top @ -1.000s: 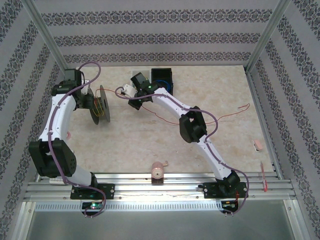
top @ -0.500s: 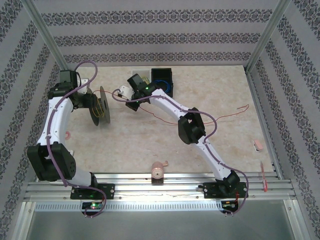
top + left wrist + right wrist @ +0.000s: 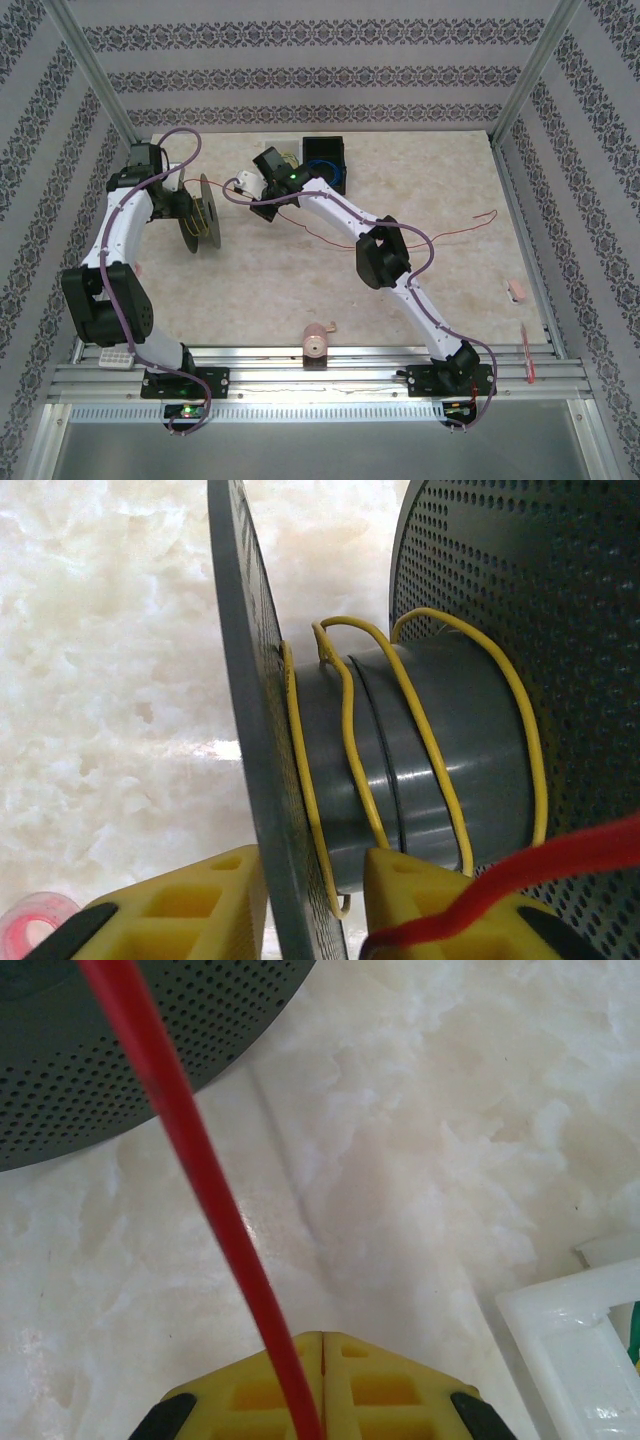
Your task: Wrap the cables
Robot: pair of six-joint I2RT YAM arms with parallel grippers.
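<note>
— Winding is taken to be the step in hand?

— So it is judged. The cable (image 3: 188,1150) is pinched in the right tool (image 3: 322,1345), whose fingers are pressed together with the red strand caught at their seam. From there it is drawn straight towards the spool (image 3: 203,212) at the far left of the tabletop (image 3: 300,290).

— And where is the rest of the cable seen?

— From above, it is seen trailing from the right tool, passing beneath the right arm and lying loose across the tabletop to the far right. Turns of yellow wire (image 3: 350,730) are seen on the hub. No red turns can be made out there, so the task is judged to be barely begun.

— How is the spool held?

— It is stood on edge, and the left tool (image 3: 310,880) is set astride one flange (image 3: 240,630), a finger on each side, still closing and not yet tight on it. A red strand is seen crossing the inner finger (image 3: 415,875), though whether it is gripped there cannot be told.

— What is called for next?

— The strand should be carried around the hub between the flanges, with tension held by the right tool and the spool steadied or turned by the left. Slack must be fed from the loose length, so that no snag is made under the right arm.
</note>
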